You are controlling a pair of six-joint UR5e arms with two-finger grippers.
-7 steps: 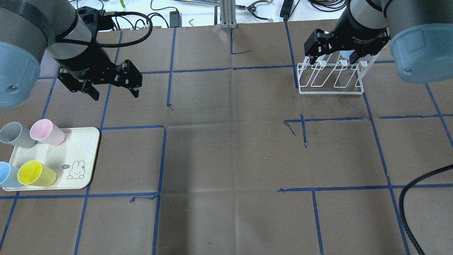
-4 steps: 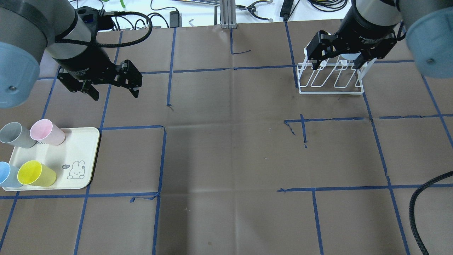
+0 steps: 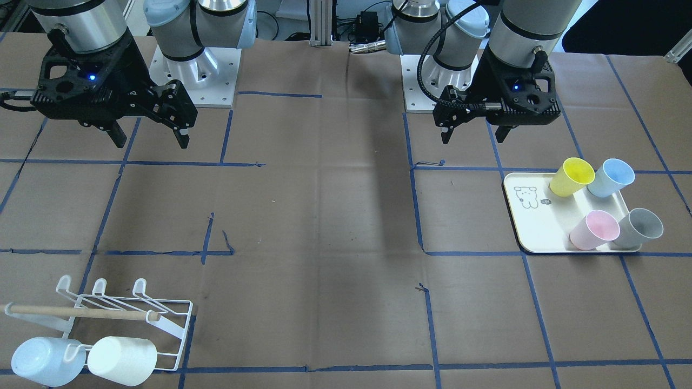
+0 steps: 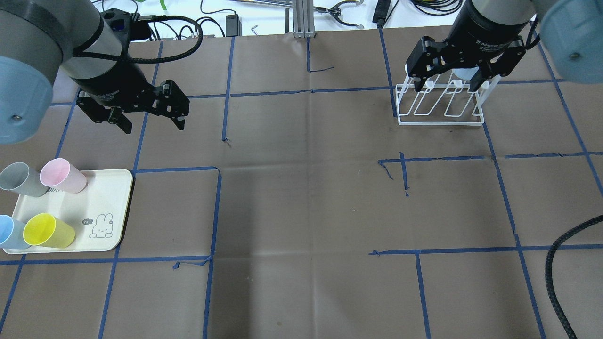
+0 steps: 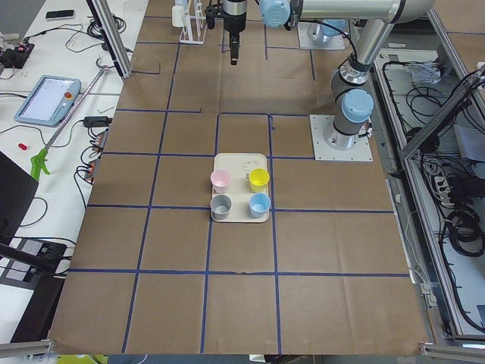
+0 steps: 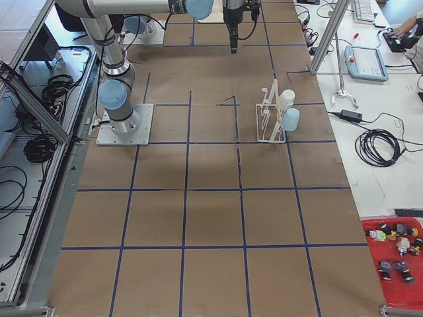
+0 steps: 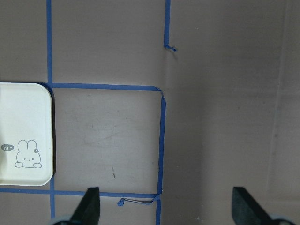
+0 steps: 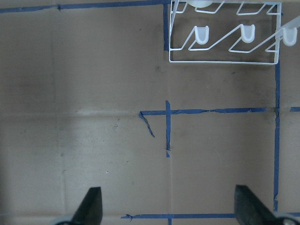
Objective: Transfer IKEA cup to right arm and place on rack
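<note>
Brown-paper tabletop (image 4: 301,212). At the robot's left end a cream tray (image 3: 540,227) holds four upright cups, none in a gripper: yellow cup (image 3: 572,177), blue cup (image 3: 611,178), pink cup (image 3: 594,229), grey cup (image 3: 640,228). The left gripper (image 3: 472,138) hangs over bare paper beside the tray, fingers spread wide, empty, clear of the cups. The right gripper (image 3: 151,141) is also wide open and empty, up in the air near the rack (image 4: 440,123), not touching it. The rack already carries a white cup (image 3: 121,354) and a pale blue cup (image 3: 40,361), lying sideways.

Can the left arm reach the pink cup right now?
Probably yes: the left arm hangs near the tray, jaws open and empty, nothing between, though the grey cup beside the pink cup may crowd them.
</note>
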